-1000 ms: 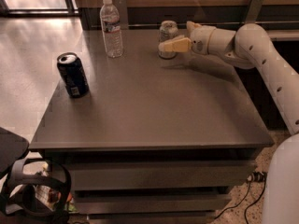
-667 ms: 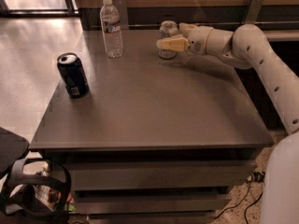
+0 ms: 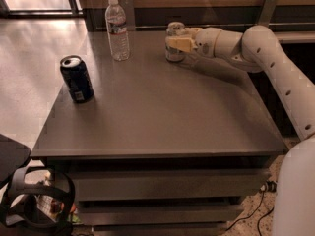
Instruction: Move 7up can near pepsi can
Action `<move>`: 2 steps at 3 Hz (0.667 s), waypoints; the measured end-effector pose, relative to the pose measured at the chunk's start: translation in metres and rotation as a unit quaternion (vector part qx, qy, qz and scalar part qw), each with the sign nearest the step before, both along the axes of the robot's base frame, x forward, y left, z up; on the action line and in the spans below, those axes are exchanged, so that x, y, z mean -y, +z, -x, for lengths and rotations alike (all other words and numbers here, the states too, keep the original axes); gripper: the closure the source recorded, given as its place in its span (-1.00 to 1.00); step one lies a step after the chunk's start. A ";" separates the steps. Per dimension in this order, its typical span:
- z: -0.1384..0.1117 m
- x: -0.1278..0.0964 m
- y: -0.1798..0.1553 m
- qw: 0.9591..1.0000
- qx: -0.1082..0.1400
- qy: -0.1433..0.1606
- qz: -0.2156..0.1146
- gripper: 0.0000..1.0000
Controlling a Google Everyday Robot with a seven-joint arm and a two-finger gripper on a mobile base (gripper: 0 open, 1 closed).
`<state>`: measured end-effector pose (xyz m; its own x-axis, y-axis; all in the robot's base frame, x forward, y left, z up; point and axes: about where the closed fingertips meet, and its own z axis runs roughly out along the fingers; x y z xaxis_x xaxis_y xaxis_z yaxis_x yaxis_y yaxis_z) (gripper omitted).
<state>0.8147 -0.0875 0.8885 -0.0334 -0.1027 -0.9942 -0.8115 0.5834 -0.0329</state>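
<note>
The 7up can [image 3: 174,29], pale with a silver top, stands upright at the far middle of the grey table [image 3: 162,117]. My gripper [image 3: 175,41] reaches in from the right and is right at the can, its tan tip crossing the can's near side. The white arm [image 3: 266,53] stretches along the table's right side. The pepsi can [image 3: 77,79], dark navy blue with a silver top, stands upright near the table's left edge, far from the 7up can.
A clear plastic water bottle [image 3: 117,29] stands at the far left of the table, left of the 7up can. A wooden wall with a dark ledge runs behind the table. Dark chair parts [image 3: 29,200] sit at the lower left on the floor.
My gripper has moved a little left and away from the camera, closing in on the 7up can. Both cans and the bottle have stayed in place.
</note>
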 end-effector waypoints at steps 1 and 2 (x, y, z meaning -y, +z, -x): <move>0.000 -0.003 0.000 1.000 0.000 0.002 0.000 0.93; 0.000 -0.005 0.001 1.000 -0.001 0.004 0.001 1.00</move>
